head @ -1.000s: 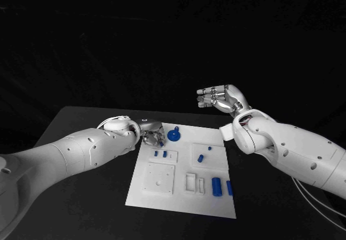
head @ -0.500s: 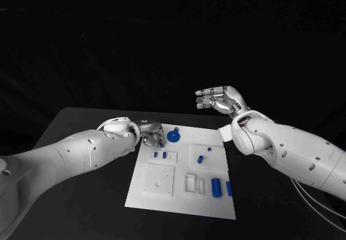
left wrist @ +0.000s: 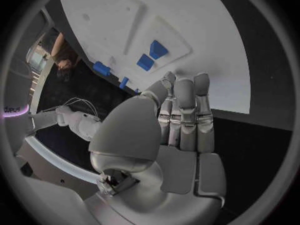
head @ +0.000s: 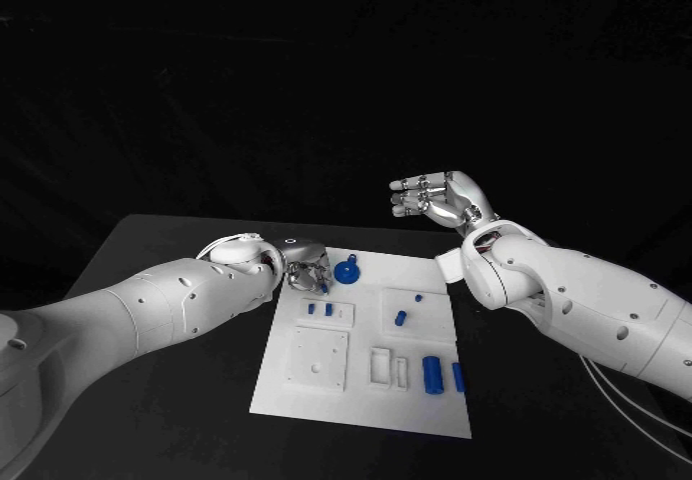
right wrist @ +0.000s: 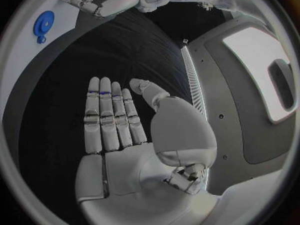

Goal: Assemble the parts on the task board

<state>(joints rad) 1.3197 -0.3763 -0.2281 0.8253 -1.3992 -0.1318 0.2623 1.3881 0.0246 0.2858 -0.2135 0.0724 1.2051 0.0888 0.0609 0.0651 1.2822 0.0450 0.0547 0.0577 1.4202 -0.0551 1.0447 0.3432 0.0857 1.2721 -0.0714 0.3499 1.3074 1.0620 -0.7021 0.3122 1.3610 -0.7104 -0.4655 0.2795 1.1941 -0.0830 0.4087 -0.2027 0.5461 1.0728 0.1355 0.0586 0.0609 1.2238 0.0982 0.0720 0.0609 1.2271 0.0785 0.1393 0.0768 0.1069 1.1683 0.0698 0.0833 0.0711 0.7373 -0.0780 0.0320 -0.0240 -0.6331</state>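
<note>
Parts lie scattered on the white task board (head: 361, 400), which sits mid-desk (head: 159, 250). At its far left corner the left robot hand (head: 306, 274) hovers low, just beside a round blue knob part (head: 348, 269). From the wrist view its fingers (left wrist: 184, 110) lie curled and close together over the board edge; whether they pinch anything I cannot tell. To do this step well, I judge it should hold steady before opening, so neighbouring small blue pieces (head: 329, 310) are not nudged. Further right lie two blue cylinders (head: 433, 373). The right robot hand (head: 440, 200) hangs raised beyond the board, partly curled and empty.
</note>
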